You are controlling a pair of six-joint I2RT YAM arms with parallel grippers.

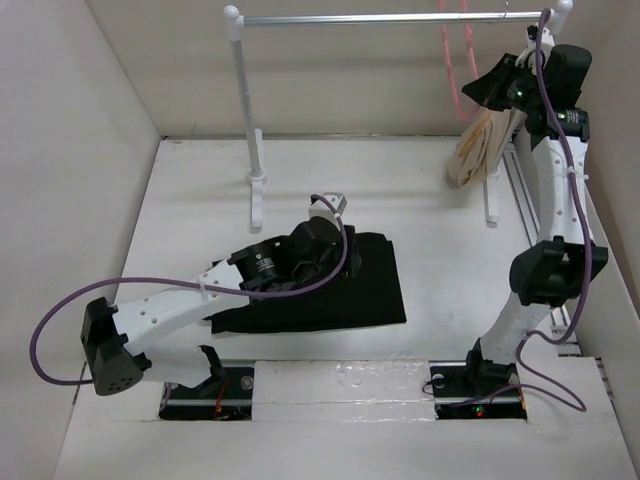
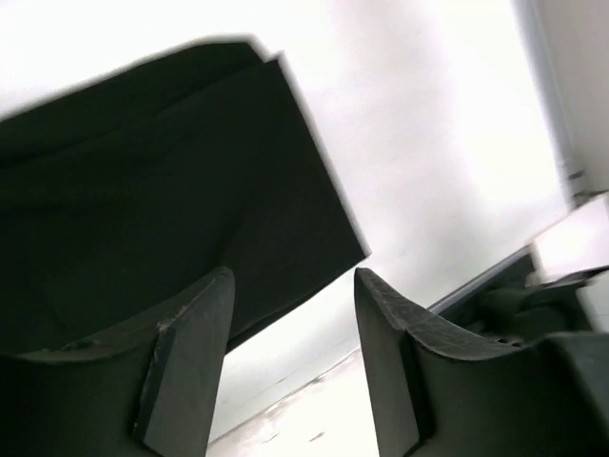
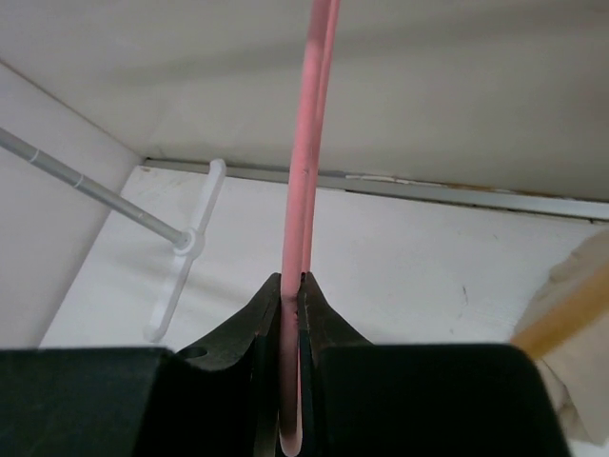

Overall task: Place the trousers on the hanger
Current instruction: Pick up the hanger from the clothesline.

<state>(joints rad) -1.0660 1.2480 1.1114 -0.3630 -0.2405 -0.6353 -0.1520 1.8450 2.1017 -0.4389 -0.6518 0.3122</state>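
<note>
The black trousers (image 1: 372, 288) lie folded flat on the white table in front of the left arm. My left gripper (image 1: 318, 248) is well above their right part, open and empty. In the left wrist view the trousers (image 2: 162, 181) fill the upper left, and the open left gripper (image 2: 290, 286) frames their near corner. The pink hanger (image 1: 453, 60) hangs from the rail at the back right. My right gripper (image 1: 487, 90) is raised there and shut on the hanger's lower loop. In the right wrist view the hanger (image 3: 306, 143) rises straight up out of the closed right gripper (image 3: 291, 282).
A white clothes rack with a top rail (image 1: 400, 18) and a left post (image 1: 246, 100) stands at the back. A beige hanger bundle (image 1: 478, 148) hangs just below my right gripper. White walls enclose the table on the left, back and right. The rack's foot (image 3: 186, 238) shows in the right wrist view.
</note>
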